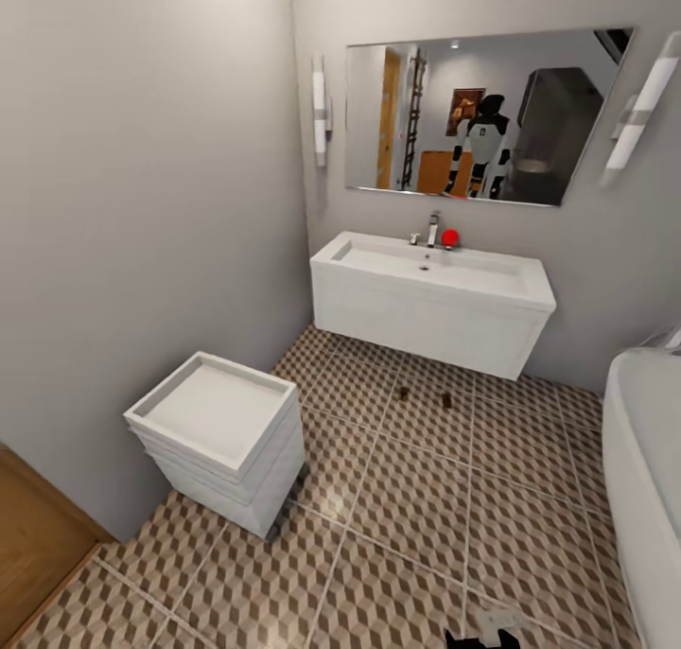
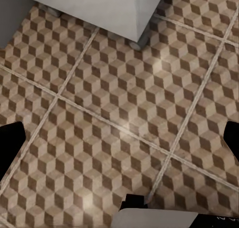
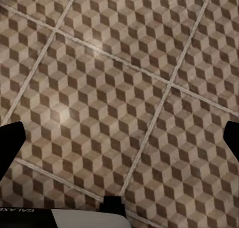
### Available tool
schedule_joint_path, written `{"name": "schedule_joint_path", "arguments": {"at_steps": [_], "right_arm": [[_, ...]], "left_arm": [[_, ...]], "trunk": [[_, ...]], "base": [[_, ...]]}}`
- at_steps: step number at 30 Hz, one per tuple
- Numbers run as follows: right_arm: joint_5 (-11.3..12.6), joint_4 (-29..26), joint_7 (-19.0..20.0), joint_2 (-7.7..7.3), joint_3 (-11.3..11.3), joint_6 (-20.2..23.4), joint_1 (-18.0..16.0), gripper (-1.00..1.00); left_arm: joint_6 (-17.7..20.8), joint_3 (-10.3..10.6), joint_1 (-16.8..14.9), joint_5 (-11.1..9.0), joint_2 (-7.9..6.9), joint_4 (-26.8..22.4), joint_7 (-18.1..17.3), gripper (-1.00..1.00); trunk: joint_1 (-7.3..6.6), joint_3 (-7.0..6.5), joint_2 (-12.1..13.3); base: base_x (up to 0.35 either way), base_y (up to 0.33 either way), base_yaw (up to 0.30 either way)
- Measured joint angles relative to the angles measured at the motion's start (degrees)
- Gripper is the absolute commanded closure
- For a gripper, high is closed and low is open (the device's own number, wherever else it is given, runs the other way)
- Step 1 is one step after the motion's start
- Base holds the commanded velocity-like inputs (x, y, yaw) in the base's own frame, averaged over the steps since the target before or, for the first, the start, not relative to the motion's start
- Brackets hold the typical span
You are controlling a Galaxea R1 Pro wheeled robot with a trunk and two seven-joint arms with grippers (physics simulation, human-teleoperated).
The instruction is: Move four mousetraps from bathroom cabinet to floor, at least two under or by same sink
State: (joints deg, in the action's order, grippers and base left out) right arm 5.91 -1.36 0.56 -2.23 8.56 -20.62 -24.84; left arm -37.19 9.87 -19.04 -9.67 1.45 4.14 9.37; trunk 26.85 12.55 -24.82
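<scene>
Mousetraps (image 1: 404,394) lengthwise toward sink (image 1: 430,294)

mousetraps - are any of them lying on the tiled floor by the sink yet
Yes, two small dark mousetraps lie on the cube-patterned bathroom floor just in front of the wall-hung white sink, in the head view.

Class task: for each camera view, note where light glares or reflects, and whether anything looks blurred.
Head view: the rectangular wall mirror reflects the room and robot; image slightly soft. Left wrist view: pale glare patches on the cube-patterned brown tile floor. Right wrist view: similar soft sheen on the tiles, pattern sharp.
</scene>
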Motion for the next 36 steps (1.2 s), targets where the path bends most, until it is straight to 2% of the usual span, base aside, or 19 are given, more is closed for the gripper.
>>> {"name": "schedule_joint_path", "arguments": {"at_steps": [36], "right_arm": [[0.0, 0.0, 0.0, 0.05, 0.05, 0.0, 0.0, -1.0]], "left_arm": [[0.03, 0.0, 0.0, 0.0, 0.09, 0.0, 0.0, -1.0]], "trunk": [[0.0, 0.0, 0.0]], "base": [[0.0, 0.0, 0.286]]}}
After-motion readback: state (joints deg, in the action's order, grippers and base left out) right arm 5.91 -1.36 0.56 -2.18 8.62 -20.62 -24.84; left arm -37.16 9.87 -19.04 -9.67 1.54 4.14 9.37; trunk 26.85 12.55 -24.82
